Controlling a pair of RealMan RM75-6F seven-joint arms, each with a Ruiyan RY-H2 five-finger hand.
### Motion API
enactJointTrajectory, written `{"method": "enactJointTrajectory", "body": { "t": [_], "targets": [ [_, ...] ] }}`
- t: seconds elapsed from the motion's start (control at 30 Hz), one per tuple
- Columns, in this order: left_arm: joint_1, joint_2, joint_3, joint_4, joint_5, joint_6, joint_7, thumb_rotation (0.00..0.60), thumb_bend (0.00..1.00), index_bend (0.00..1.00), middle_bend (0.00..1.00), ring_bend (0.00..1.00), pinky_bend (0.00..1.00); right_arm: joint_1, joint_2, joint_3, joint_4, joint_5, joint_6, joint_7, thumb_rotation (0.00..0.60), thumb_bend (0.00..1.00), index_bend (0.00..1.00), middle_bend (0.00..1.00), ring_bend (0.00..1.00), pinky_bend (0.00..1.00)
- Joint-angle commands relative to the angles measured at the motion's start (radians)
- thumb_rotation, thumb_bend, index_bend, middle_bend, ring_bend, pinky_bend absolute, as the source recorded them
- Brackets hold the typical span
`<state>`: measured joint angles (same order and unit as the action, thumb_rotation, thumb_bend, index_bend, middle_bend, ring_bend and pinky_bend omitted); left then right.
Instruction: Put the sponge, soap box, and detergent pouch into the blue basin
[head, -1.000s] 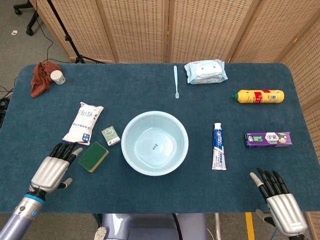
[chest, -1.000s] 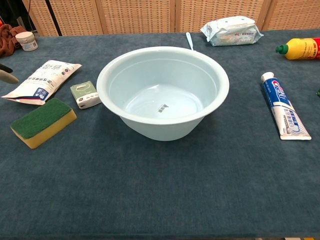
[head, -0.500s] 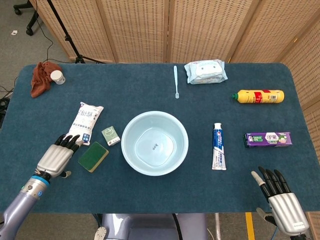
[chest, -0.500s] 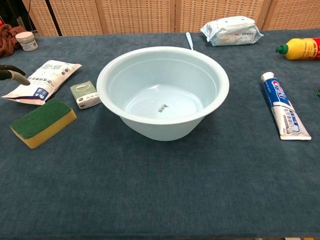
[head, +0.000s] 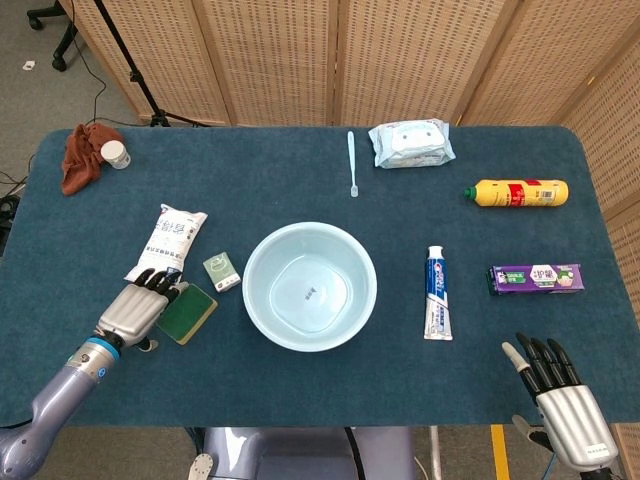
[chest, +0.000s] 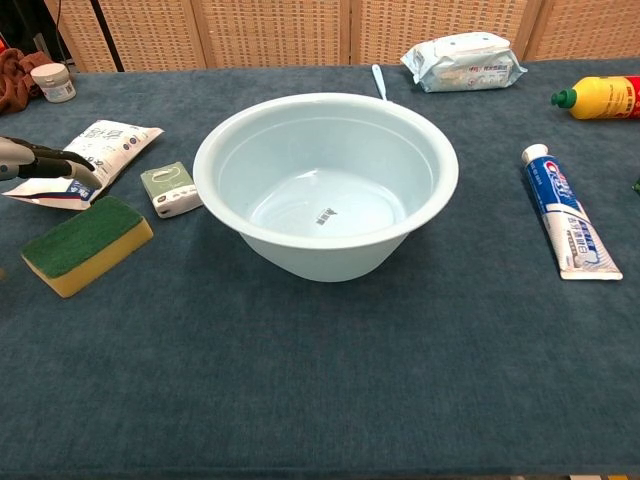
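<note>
My left hand (head: 143, 304) hovers at the sponge (head: 187, 312), lower left, fingers (chest: 55, 160) spread, empty. It looks soft and light; I'd pinch its long sides.

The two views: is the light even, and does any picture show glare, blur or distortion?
Head view: even light, soft shadows, all sharp; the right hand is cut by the frame. Chest view: mild glare inside the blue basin, the left hand's fingers only at the edge.

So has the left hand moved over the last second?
Yes. In the head view the left hand has moved up and right toward the green-and-yellow sponge; its fingertips now reach the sponge's near-left edge.
</note>
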<state>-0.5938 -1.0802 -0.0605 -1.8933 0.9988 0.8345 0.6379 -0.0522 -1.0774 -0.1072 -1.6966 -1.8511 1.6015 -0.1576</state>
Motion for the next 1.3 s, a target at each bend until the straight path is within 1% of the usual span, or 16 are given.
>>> {"method": "enactJointTrajectory", "body": {
  "t": [0.03,0.5,0.77,0.83,0.9,0.97,1.0,1.03,1.07,1.1,1.13,1.2,1.3],
  "targets": [
    [-0.017,-0.012,0.006,0.006,-0.008,-0.001,-0.001,0.6,0.14,0.0,0.0,0.0,0.0,0.001,0.0,0.0,0.001,-0.003,0.003,0.003,0.6,0.1,0.06,0.0,0.0,0.0],
    [-0.095,-0.076,0.058,0.041,-0.085,0.007,0.044,0.6,0.13,0.0,0.0,0.0,0.0,-0.002,0.0,0.006,0.009,-0.008,0.022,0.013,0.6,0.11,0.06,0.0,0.0,0.0],
    [-0.12,-0.097,0.085,0.049,-0.119,0.029,0.06,0.6,0.14,0.0,0.0,0.0,0.0,-0.003,-0.001,0.008,0.014,-0.01,0.031,0.022,0.6,0.1,0.06,0.0,0.0,0.0],
    [-0.118,-0.109,0.082,0.051,-0.119,0.058,0.057,0.6,0.14,0.0,0.0,0.0,0.0,-0.003,-0.001,0.008,0.014,-0.011,0.033,0.022,0.6,0.11,0.06,0.0,0.0,0.0],
    [-0.108,-0.127,0.08,0.058,-0.101,0.098,0.055,0.6,0.18,0.0,0.0,0.0,0.0,-0.003,-0.001,0.008,0.015,-0.011,0.033,0.024,0.6,0.11,0.06,0.0,0.0,0.0],
    [-0.096,-0.145,0.075,0.066,-0.079,0.146,0.051,0.6,0.26,0.0,0.0,0.0,0.0,-0.003,-0.001,0.008,0.015,-0.01,0.034,0.026,0.6,0.11,0.06,0.0,0.0,0.0],
    [-0.089,-0.155,0.073,0.072,-0.063,0.169,0.051,0.6,0.31,0.03,0.0,0.0,0.01,-0.003,-0.001,0.009,0.015,-0.01,0.034,0.026,0.6,0.11,0.06,0.0,0.0,0.0],
    [-0.078,-0.171,0.066,0.082,-0.035,0.209,0.046,0.6,0.36,0.09,0.0,0.0,0.04,-0.003,0.0,0.009,0.015,-0.011,0.035,0.027,0.6,0.11,0.06,0.0,0.0,0.0],
    [-0.068,-0.185,0.066,0.093,-0.01,0.236,0.04,0.6,0.38,0.14,0.0,0.01,0.07,-0.003,-0.001,0.009,0.016,-0.011,0.035,0.027,0.6,0.11,0.06,0.0,0.0,0.0],
    [-0.059,-0.196,0.066,0.103,0.012,0.255,0.031,0.6,0.41,0.24,0.01,0.03,0.12,-0.003,-0.001,0.009,0.016,-0.011,0.035,0.027,0.6,0.11,0.06,0.0,0.0,0.0],
    [-0.052,-0.204,0.065,0.11,0.024,0.269,0.022,0.6,0.44,0.31,0.03,0.07,0.17,-0.003,-0.001,0.008,0.015,-0.011,0.036,0.028,0.6,0.1,0.06,0.0,0.0,0.0],
    [-0.044,-0.213,0.063,0.117,0.035,0.282,0.012,0.6,0.46,0.38,0.08,0.13,0.22,-0.003,-0.001,0.008,0.016,-0.013,0.037,0.029,0.6,0.1,0.06,0.0,0.0,0.0],
    [-0.04,-0.217,0.063,0.122,0.047,0.286,0.007,0.6,0.47,0.47,0.15,0.19,0.27,-0.004,-0.001,0.008,0.016,-0.014,0.039,0.03,0.6,0.1,0.06,0.0,0.0,0.0]
  ]
}}
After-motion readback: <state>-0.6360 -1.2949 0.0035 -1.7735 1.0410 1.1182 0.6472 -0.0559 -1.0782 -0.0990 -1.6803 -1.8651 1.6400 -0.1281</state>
